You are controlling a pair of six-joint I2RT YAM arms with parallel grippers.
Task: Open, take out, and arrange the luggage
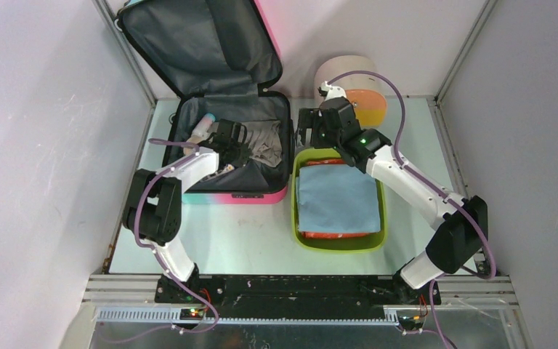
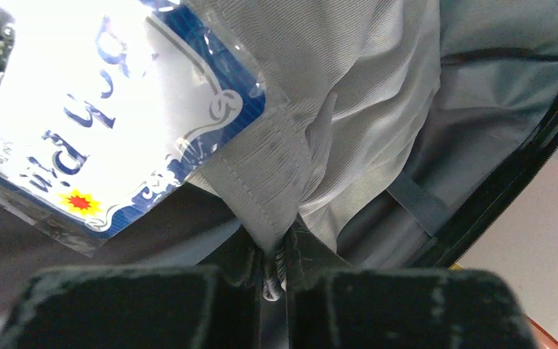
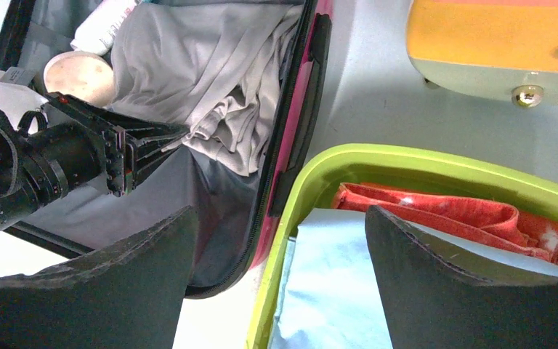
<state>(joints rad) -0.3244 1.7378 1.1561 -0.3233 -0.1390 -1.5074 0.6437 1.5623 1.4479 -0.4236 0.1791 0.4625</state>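
Observation:
The luggage [image 1: 265, 195], pink-to-teal with dark grey lining, lies open at the back left, its lid [image 1: 196, 43] leaning on the wall. Inside lie a grey garment [image 1: 267, 142], a white bottle [image 1: 202, 129] and a cup [image 3: 78, 74]. My left gripper [image 1: 241, 139] is inside the suitcase, shut on a fold of the grey garment [image 2: 276, 182], next to a blue-and-white packet [image 2: 109, 109]. My right gripper [image 1: 306, 129] is open and empty above the back left corner of the lime-green tray [image 1: 296, 218]. The suitcase's rim also shows in the right wrist view [image 3: 294, 123].
The green tray [image 3: 378, 161] holds a folded light-blue cloth [image 1: 336, 198] on top of an orange-red cloth [image 3: 436, 211]. A beige cylinder with an orange-yellow face [image 1: 367, 102] stands at the back right, close behind my right gripper. Grey walls enclose the table [image 1: 240, 233].

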